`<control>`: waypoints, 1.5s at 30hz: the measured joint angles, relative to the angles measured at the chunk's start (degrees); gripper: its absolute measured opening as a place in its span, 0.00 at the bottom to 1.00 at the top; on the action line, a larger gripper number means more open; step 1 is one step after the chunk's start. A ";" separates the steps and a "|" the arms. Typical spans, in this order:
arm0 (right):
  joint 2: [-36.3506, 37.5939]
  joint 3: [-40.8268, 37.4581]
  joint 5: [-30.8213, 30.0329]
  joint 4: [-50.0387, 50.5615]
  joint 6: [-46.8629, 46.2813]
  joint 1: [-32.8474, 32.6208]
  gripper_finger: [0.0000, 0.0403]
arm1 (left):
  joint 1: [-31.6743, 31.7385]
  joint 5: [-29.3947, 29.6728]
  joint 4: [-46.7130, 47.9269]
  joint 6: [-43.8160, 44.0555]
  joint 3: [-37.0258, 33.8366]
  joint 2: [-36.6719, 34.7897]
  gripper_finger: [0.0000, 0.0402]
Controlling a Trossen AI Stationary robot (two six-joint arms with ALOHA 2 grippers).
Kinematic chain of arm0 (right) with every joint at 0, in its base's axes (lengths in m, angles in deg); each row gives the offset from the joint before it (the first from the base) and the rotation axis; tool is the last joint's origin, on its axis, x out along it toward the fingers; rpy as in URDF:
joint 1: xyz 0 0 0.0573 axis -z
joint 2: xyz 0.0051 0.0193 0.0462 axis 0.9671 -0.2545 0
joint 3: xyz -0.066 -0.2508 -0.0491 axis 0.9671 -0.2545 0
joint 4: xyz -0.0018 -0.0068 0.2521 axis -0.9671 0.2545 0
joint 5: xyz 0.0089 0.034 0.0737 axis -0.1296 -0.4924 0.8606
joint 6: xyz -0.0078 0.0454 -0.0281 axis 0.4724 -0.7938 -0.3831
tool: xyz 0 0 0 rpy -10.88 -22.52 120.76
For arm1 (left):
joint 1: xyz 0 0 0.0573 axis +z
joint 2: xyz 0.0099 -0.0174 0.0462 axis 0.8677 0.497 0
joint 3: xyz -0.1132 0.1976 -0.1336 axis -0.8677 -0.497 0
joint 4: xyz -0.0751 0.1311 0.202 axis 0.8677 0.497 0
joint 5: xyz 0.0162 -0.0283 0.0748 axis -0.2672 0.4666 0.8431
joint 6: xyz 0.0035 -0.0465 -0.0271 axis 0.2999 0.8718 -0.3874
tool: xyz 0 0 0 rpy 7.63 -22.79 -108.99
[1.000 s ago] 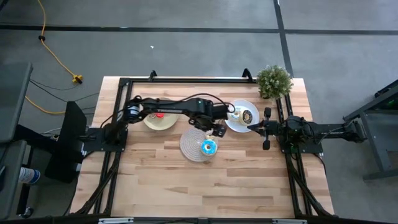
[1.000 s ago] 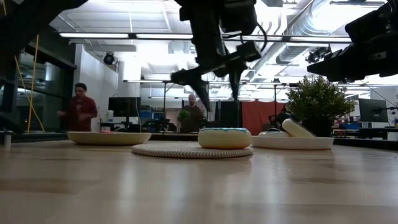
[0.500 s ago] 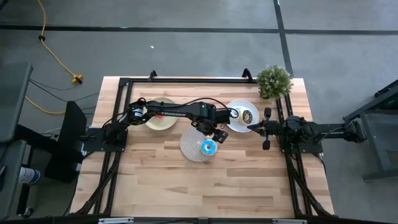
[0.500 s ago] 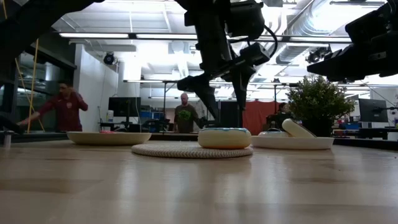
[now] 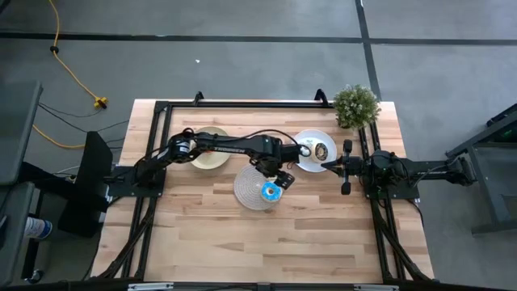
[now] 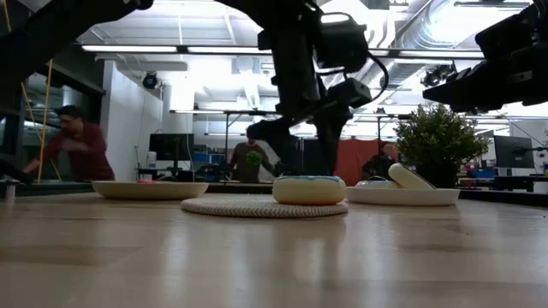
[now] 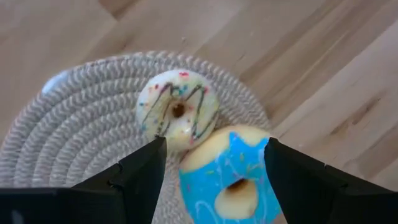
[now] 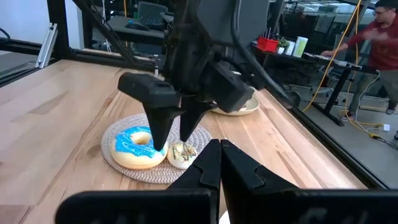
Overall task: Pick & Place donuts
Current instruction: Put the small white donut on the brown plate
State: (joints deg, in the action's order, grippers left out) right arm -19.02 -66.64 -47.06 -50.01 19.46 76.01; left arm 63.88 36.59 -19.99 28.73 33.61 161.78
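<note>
A blue-iced donut and a white donut with brown drizzle lie side by side on a round woven mat near the table's middle. My left gripper hangs open just above them, pointing steeply down, one finger on each side of the blue donut and touching nothing. More donuts lie on the white plate, one leaning on its rim. My right gripper waits shut and level at the table's right.
A tan plate lies at the far left, partly under my left arm. A potted plant stands at the far right corner. Bare wood stretches toward the near edge. People move in the room beyond the table.
My left gripper has come down toward the blue donut and a little toward the table's near edge, rolling its wrist as it sank. Its fingers stay spread as before. The donuts and the mat have kept still.
</note>
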 joint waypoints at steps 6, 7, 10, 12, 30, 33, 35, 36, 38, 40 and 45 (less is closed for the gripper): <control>0.00 0.00 0.00 0.01 -0.02 -0.01 0.00 | 0.02 1.32 0.40 -1.88 0.05 -0.07 0.65; 0.00 0.00 0.01 0.02 -0.01 -0.01 0.00 | 0.02 1.70 0.79 -2.33 0.07 -0.07 0.65; 0.00 0.00 0.00 0.02 0.00 -0.02 0.00 | 0.04 1.91 1.08 -2.93 0.07 -0.07 0.65; 0.00 0.00 0.00 0.02 -0.02 -0.02 0.00 | 0.07 1.96 1.02 -2.94 0.07 -0.07 0.65; 0.00 0.00 0.00 0.00 0.00 -0.02 0.00 | 0.59 3.45 -0.75 -8.35 0.07 -0.07 0.65; 0.00 0.00 0.00 0.00 -0.02 0.00 0.00 | 0.83 3.79 -0.52 -9.05 0.07 -0.07 0.65; 0.00 0.00 0.02 0.01 -0.02 -0.01 0.00 | 0.87 4.13 -0.37 -9.36 0.07 -0.07 0.68; 0.00 0.00 0.01 0.01 -0.01 -0.01 0.00 | 0.87 4.67 -0.30 -9.87 0.07 -0.07 0.69; 0.00 0.00 0.02 0.00 0.00 -0.02 0.00 | 0.85 5.65 -0.34 -10.23 0.07 -0.07 0.74; 0.00 0.00 0.02 0.00 0.00 -0.01 0.00 | 0.83 6.66 -0.35 -9.65 0.07 -0.07 0.80; 0.00 0.00 0.00 0.01 -0.02 -0.01 0.00 | 0.83 7.65 -0.40 -8.73 0.07 -0.07 0.92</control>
State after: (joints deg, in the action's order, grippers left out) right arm -19.02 -66.64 -47.06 -50.01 19.44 76.00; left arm 64.71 44.24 -20.39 20.00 33.68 161.72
